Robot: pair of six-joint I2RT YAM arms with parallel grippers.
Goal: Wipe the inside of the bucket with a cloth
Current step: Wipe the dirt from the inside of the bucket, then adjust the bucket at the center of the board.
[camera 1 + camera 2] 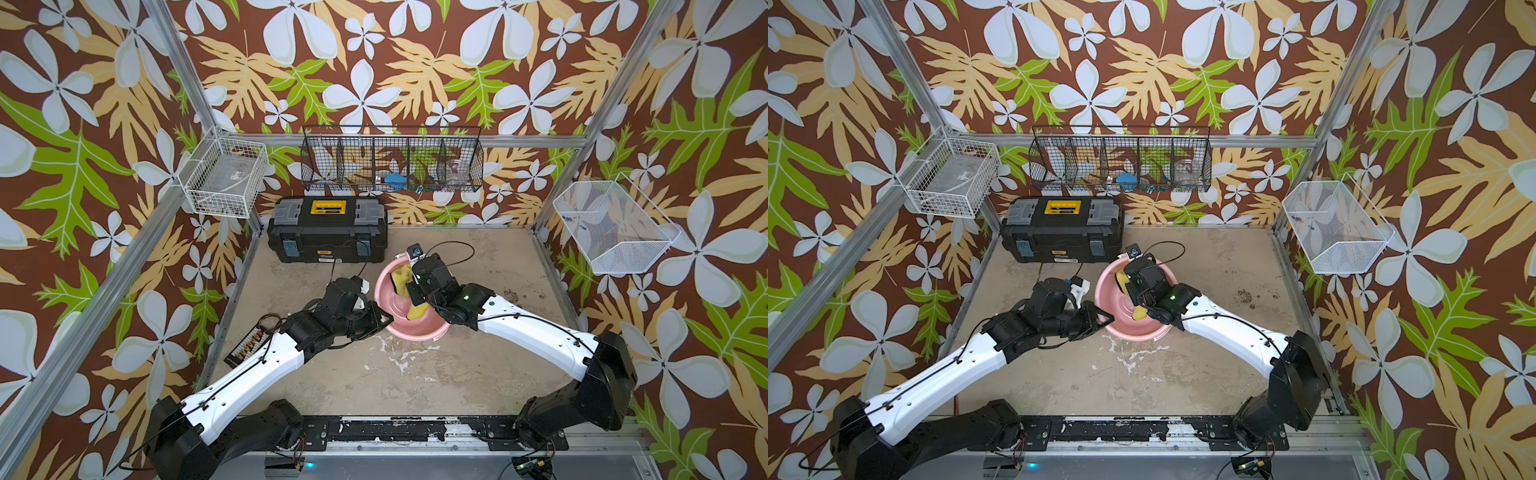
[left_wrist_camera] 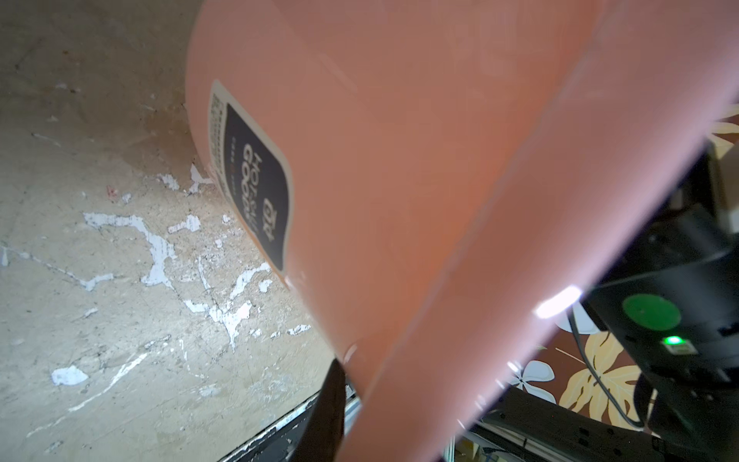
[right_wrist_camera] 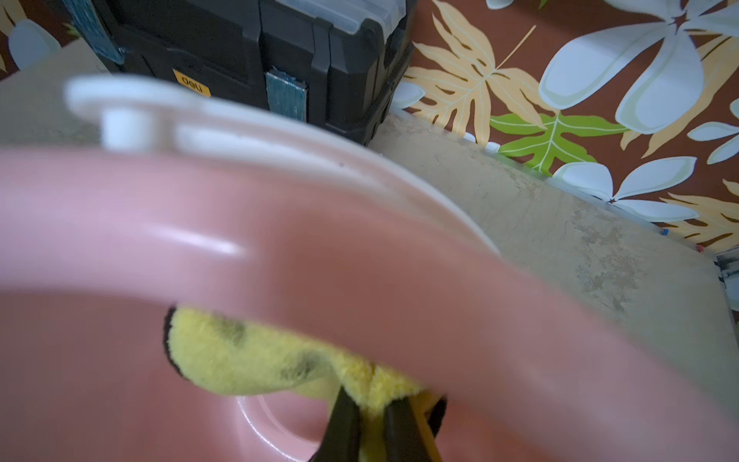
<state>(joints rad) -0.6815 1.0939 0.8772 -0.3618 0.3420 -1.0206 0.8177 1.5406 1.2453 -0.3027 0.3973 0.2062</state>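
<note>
Where the left wall meets the metal frame, a white wire basket point(image 1: 224, 174) hangs. Below it, at the back of the table point(image 1: 415, 382), stands a black-and-yellow toolbox point(image 1: 328, 232) with its lid down.

The left arm reaches in from the near left corner. The left gripper point(image 1: 384, 318) sits at the near-left edge of the bucket point(image 1: 409, 332), its jaws clamped on the rim. In the left wrist view one dark finger point(image 2: 332, 400) lies against the outside of the pink wall, and the other finger is hidden behind it. A dark label point(image 2: 256, 180) is stuck on that outer side, low down near the scuffed table.

The bucket stands near the middle of the table, in front and to the right of the toolbox and apart from it. Its mouth faces the camera in both top views. On the back wall above it hangs a black wire basket point(image 1: 392, 162).

Inside the bucket, the cloth point(image 1: 401, 276) lies against the far inner wall, and another yellow patch shows lower down beside the right arm. The right gripper point(image 3: 372, 428) reaches into the bucket from the right. Its two dark fingers are pressed together on a fold of the stained yellow pile. A whitish handle mount point(image 3: 124, 112) sits on the rim toward the toolbox.

A white mesh basket point(image 1: 611, 226) hangs on the right wall.
</note>
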